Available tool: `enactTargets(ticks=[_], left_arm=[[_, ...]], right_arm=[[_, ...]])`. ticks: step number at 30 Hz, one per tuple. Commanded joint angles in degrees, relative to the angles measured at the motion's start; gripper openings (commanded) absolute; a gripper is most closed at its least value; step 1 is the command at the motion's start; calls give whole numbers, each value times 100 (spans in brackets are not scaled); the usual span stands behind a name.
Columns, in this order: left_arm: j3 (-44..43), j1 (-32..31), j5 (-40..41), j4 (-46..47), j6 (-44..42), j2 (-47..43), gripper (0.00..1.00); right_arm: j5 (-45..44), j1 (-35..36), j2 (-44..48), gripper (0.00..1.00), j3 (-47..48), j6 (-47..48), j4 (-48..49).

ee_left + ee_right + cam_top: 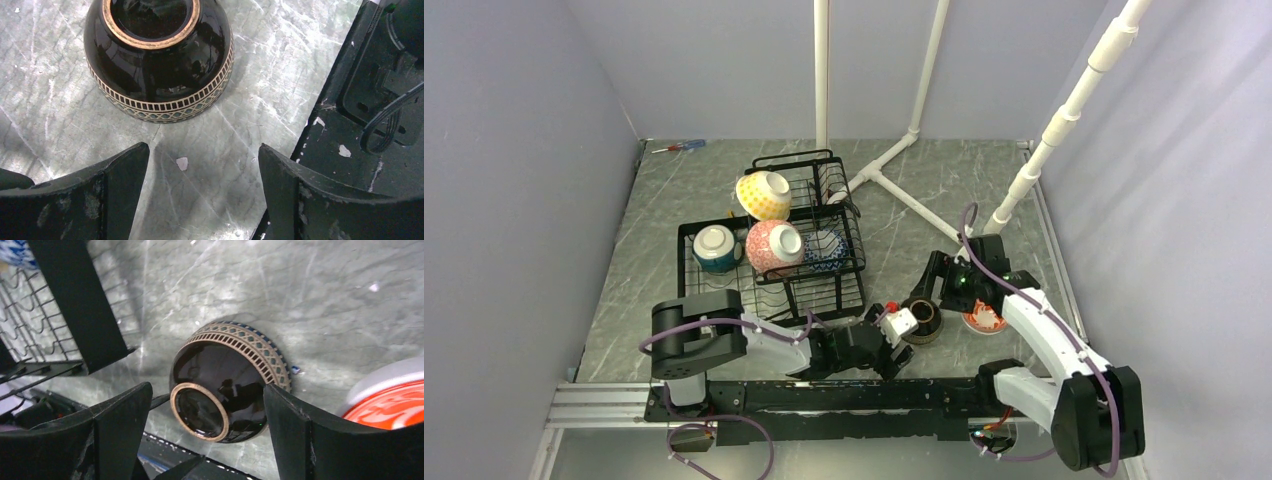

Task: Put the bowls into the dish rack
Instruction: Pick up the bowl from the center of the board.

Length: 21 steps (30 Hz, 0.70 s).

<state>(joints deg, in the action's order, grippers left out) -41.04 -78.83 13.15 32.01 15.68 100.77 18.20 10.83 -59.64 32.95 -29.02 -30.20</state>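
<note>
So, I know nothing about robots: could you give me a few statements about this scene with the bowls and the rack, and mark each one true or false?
1. The glossy black ceramic bowl with the gold foot ring stands upside down on the grey marbled table. True.
2. The left gripper is clamped on that black bowl. False: the left gripper's jaws stand open, and the bowl lies ahead of them, untouched.
3. The yellow dotted round bowl rests in the black wire dish rack. True.
4. The red-and-white patterned bowl is in the rack too. False: it sits on the table, beside the black bowl.
</note>
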Motion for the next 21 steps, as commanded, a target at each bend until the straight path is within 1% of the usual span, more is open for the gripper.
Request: enactTargets(ticks=[1, 3, 7, 11, 15, 18, 21], left_arm=[[24, 39, -54, 333, 26, 102, 85], [82, 72, -65, 475, 98, 152, 84], [132, 109, -47, 598, 180, 259, 84], [129, 135, 231, 529, 334, 341, 86], [178, 189, 581, 446, 570, 381, 88], [237, 257, 610, 508, 656, 395, 89], [322, 314, 599, 625, 708, 379, 89]], right_arm=[[590, -26, 135, 87, -182, 25, 299], [725, -28, -52, 87, -257, 31, 374], [854, 30, -382, 81, -388, -42, 529], [920, 173, -558, 78, -509, -116, 678], [1188, 375, -685, 69, -636, -229, 915], [1430, 452, -782, 62, -717, -257, 1103], [1720, 470, -804, 58, -737, -257, 1170]])
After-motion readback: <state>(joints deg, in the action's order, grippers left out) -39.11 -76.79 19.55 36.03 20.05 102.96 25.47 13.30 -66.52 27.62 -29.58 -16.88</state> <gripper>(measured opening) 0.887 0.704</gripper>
